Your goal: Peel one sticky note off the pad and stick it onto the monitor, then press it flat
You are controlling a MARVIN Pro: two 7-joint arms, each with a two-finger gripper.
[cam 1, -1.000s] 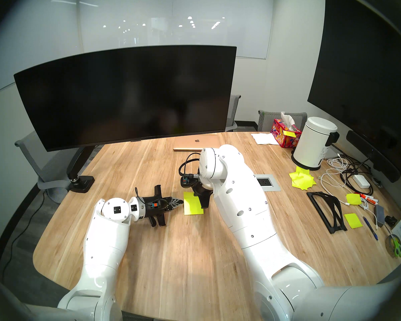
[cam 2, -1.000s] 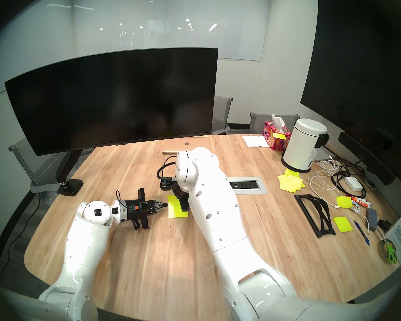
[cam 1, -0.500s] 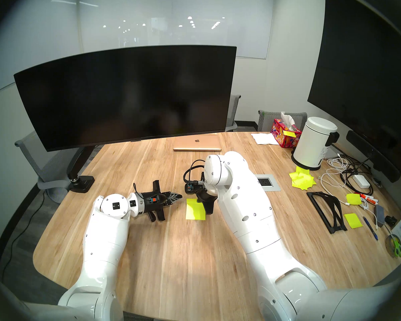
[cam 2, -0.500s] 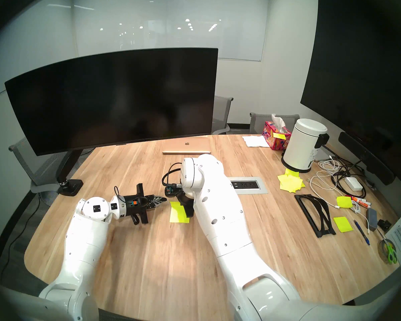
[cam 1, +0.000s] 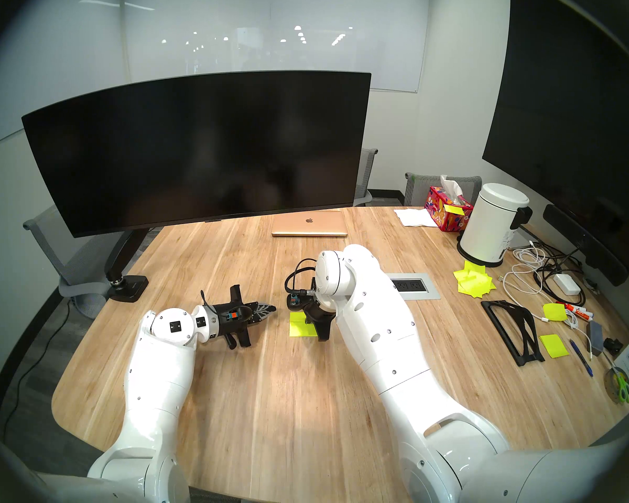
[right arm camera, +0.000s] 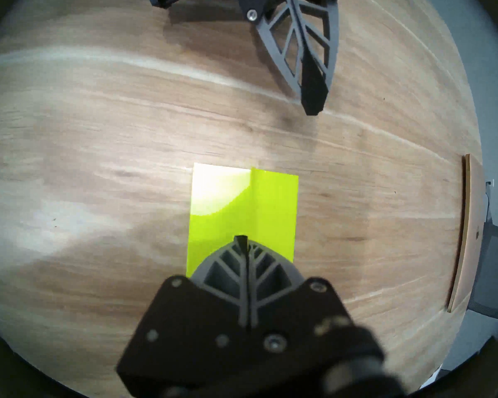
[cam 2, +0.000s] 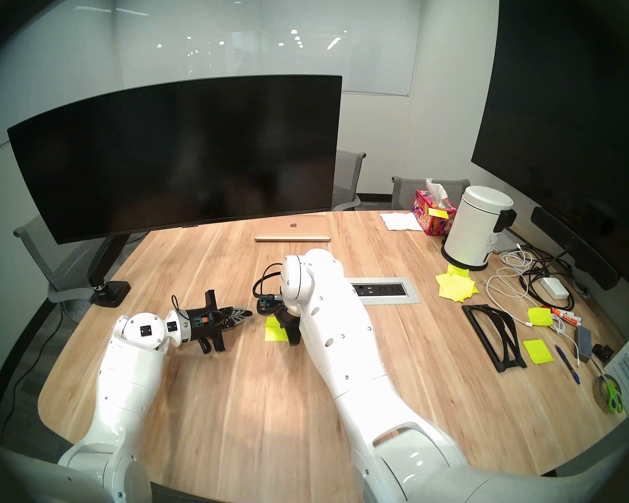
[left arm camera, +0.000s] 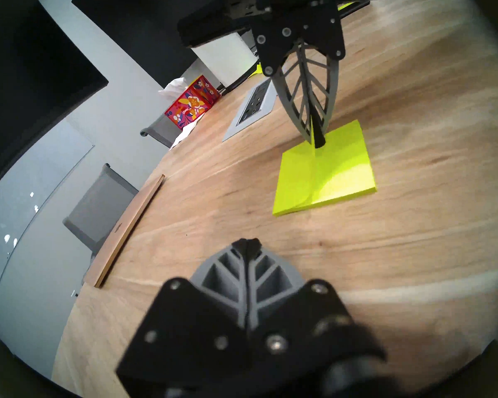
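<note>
Right gripper (left arm camera: 316, 140) pinched on note (left arm camera: 296, 176), partly lifted, still stuck to pad (left arm camera: 342, 170). Left gripper (left arm camera: 249, 242) closed, empty, near pad on table (cam 1: 269, 382).

Left arm low and near level, its gripper (cam 1: 269, 308) closed, fingertips together, pointing toward the right gripper (left arm camera: 316, 140). Right arm bent over, wrist steeply down, gripper closed, fingertips meeting.

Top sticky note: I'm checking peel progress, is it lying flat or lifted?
Lifted. The sticky note stands up from the pad, its edge pinched in the shut right gripper.
</note>
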